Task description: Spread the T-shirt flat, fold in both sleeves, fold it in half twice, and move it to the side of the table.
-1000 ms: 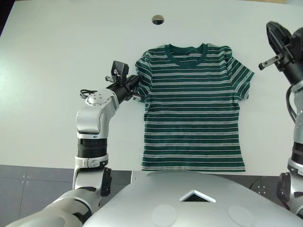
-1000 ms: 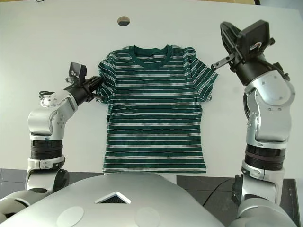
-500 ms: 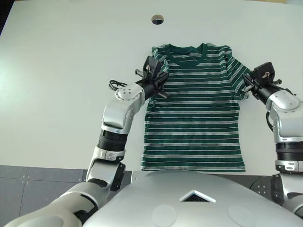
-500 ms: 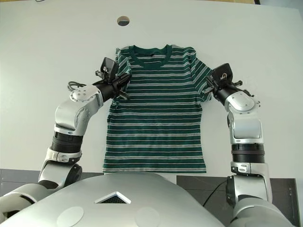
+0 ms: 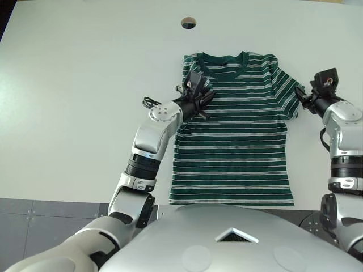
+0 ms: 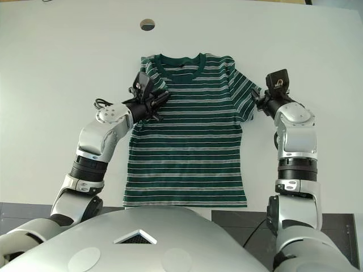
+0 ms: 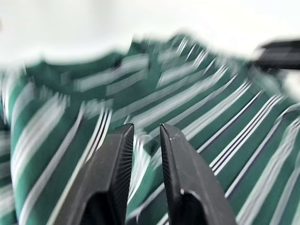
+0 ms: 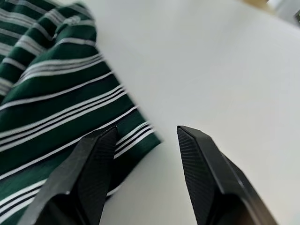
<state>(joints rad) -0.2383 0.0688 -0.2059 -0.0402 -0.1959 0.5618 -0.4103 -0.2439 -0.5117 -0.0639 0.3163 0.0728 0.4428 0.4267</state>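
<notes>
A green T-shirt [image 5: 238, 147] with white stripes lies front-up on the white table [image 5: 74, 85], collar at the far side. Its left sleeve is turned in over the chest. My left gripper [image 5: 201, 101] rests there, part open over the folded fabric of that sleeve. The right sleeve [image 5: 288, 93] still spreads outward. My right gripper [image 8: 145, 133] is open at that sleeve's outer hem [image 8: 126, 140], low over the table, one finger over the cloth and the other over bare table.
A round dark hole [image 5: 189, 22] sits in the tabletop beyond the collar. Bare white table stretches wide to the left of the shirt and beyond it. The near table edge runs just below the shirt's hem.
My left gripper has carried the left sleeve inward from the shirt's side onto the chest. My right arm has come down from high on the right to the right sleeve's edge.
</notes>
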